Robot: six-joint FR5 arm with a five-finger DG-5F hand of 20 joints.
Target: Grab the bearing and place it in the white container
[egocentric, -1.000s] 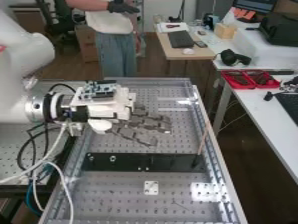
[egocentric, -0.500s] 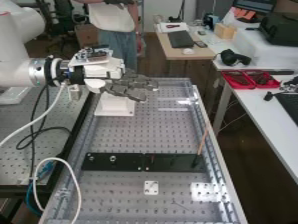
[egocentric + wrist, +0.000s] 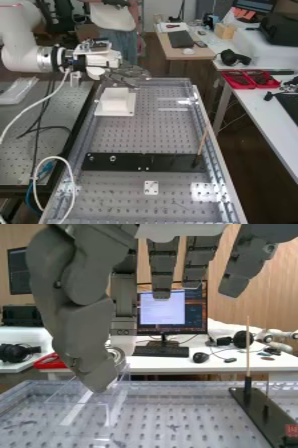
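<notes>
In the high view the hand (image 3: 126, 75) is at the bench's far left corner, above and just beyond the white container (image 3: 115, 99). That container stands upright on a white base plate near the bench's left edge. The wrist view has the hand (image 3: 80, 289) with its thumb and one long finger close together, pinching the bearing (image 3: 118, 355), a silvery ring partly hidden by the thumb. Its other fingers are spread apart, touching nothing. The bearing hangs above the perforated bench.
A black plate (image 3: 126, 162) with a thin upright rod (image 3: 203, 141) crosses the bench nearer the camera. A clear plastic piece (image 3: 174, 109) lies at the far right of the bench. White cable (image 3: 33, 107) hangs from the arm. Red trays (image 3: 249, 79) sit on the side table.
The hand has moved away from the camera and somewhat left, toward the bench's far end. The white container, at first hidden behind it, has come into sight.
</notes>
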